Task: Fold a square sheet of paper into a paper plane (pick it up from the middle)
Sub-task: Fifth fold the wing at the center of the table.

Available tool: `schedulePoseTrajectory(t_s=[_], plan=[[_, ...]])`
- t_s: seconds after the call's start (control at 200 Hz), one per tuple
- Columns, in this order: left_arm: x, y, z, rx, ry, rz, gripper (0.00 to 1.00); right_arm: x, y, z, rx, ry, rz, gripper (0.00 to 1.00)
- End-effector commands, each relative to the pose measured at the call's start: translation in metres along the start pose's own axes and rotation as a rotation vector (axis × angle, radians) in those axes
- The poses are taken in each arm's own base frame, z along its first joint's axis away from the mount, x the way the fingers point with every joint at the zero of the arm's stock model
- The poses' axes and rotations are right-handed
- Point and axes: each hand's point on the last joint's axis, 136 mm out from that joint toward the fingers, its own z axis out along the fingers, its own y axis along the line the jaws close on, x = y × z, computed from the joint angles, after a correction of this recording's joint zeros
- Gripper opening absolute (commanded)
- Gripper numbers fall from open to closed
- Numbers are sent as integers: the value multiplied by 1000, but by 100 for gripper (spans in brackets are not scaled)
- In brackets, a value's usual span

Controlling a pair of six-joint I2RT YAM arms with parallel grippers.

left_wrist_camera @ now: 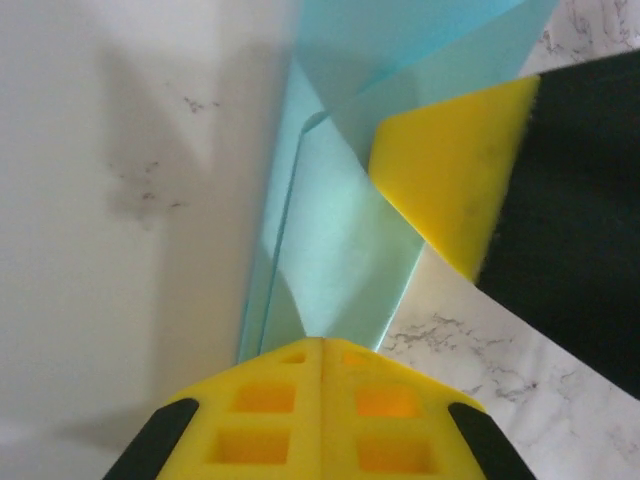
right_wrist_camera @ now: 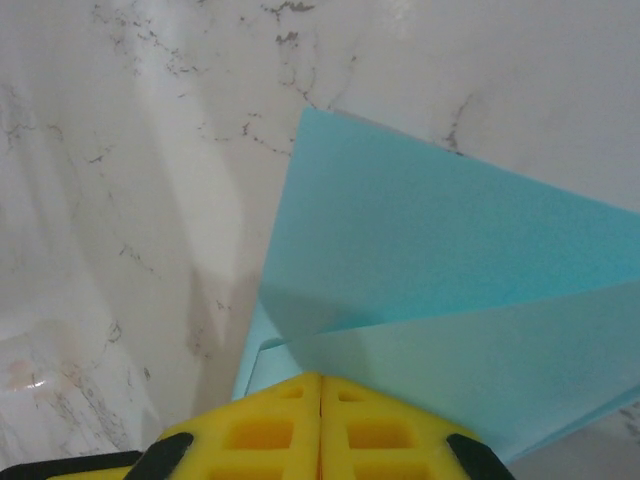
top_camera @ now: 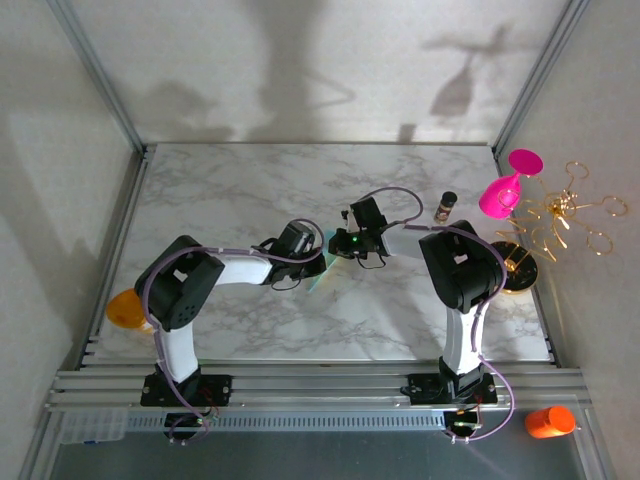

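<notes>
Paper (left_wrist_camera: 340, 250), teal and partly folded into overlapping layers, is at mid-table (top_camera: 250, 190), well clear of every edge, pinched by both arms. Left gripper (left_wrist_camera: 320, 345) jaws are clenched on a fold of the paper, yellow pads meeting with just the sheet between them; right gripper (right_wrist_camera: 320, 378) jaws are likewise clamped on the paper's layered edge, no gap showing. Left wrist view has the right gripper's yellow pad against the paper near the left grip; can't tell if the paper touches the table.
</notes>
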Motion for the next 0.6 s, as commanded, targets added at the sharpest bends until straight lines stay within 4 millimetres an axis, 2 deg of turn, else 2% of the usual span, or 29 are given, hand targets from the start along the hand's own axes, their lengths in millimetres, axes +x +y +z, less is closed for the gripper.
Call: schedulePoseTrajectory(t_s=[0.0,0.08,0.24,0.375,0.596], plan=[[-3,17,2,-85,-11,-28,0,-2,19,-17,-39,-13,-20,9],[-2,22,2,-105,-13,-30,0,-1,25,-22,-64,-19,-20,8],[0,24,3,-112,-6,-33,0,22,24,-19,-61,30,1,6],[2,24,3,-111,-1,-30,0,33,17,-13,-44,59,25,5],[4,24,2,-110,10,-24,0,38,2,0,7,86,47,4]])
